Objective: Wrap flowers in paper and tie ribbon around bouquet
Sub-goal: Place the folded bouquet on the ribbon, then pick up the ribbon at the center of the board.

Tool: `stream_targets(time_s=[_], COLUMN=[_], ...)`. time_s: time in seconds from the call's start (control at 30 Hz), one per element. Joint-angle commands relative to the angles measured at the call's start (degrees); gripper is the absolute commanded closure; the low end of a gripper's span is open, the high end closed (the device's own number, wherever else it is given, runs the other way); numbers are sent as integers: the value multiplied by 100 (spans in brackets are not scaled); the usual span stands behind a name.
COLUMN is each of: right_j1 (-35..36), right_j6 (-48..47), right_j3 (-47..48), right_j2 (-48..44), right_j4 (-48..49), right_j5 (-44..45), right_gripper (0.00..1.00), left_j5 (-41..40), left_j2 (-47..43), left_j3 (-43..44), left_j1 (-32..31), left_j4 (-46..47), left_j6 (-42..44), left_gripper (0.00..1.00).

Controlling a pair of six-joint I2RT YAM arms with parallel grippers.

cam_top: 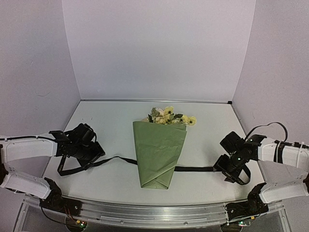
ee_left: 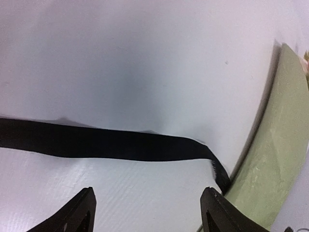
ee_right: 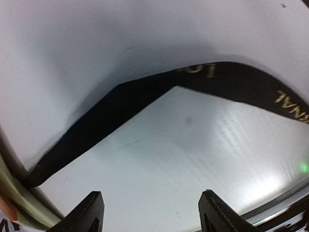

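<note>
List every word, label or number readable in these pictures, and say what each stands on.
"NAL": pale letters on the ribbon at the right edge of the right wrist view, seemingly part of a longer word.
More pale letters at the ribbon's fold: cut off, unreadable.
Paper: no print visible.

Plain pale lilac walls [cam_top: 159,48] on three sides, white tabletop [cam_top: 207,140] meeting them, metal rail [cam_top: 154,211] along near edge, soft even light

The bouquet [cam_top: 159,152] lies in the middle of the desk [cam_top: 111,116], flowers [cam_top: 169,116] at its far end. The ribbon [cam_top: 193,169] passes under it, trailing out left and right. My left fingers [ee_left: 77,215] sit left of the bouquet, my right fingers [ee_right: 91,212] right of it.
</note>
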Motion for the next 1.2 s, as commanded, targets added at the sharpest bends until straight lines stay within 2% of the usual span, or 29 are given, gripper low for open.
stream_targets(time_s=[0.0,0.27,0.4,0.57,0.7,0.8,1.17], right_j1=[-240,-564,-718,-876,-1082,-1229,-1648], right_j6=[457,345,289,131,73,22,-327], right_j3=[-465,-636,-738,-830,-926,-976,-529], right_j2=[-548,-768,-861,-953,-990,-909,116], right_j4=[-487,-536,-540,-538,-538,-535,-9], right_j5=[794,843,777,665,610,610,275], right_gripper=[23,14,12,8,6,4,2], left_j5=[-1014,-841,-855,-831,-950,-940,-1047], left_j2=[-715,-561,-282,190,597,945,1837], left_j3=[-219,-259,-266,-343,-194,-140,118], left_j1=[63,78,123,532,970,1271,1733], left_j4=[-1353,-2199,-2193,-1633,-1419,-1196,-413], left_j6=[-1252,-2637,-2894,-2643,-2244,-1882,-849], left_gripper=[20,18,15,8,9,18,75])
